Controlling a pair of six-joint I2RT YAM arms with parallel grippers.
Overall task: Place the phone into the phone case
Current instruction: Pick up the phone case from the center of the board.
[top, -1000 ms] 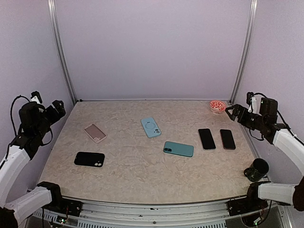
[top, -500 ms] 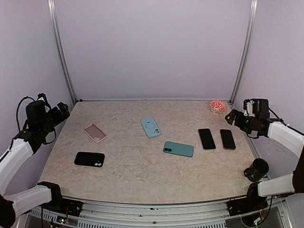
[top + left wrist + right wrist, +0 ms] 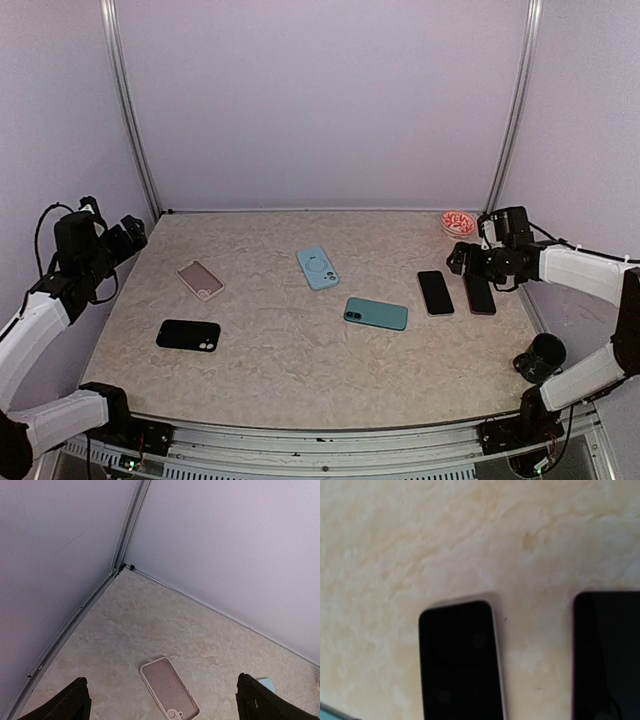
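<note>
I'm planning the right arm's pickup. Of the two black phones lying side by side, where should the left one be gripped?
Probably across its two long edges, near the middle, coming straight down. The left phone lies flat and thin on the table, so only its edges offer a hold, and the gap to the other phone leaves room for a finger.

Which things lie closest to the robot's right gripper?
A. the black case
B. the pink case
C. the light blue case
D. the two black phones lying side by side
D: the right gripper hangs right by the inner black phone and the outer black phone, and its wrist camera shows both close below.
</note>
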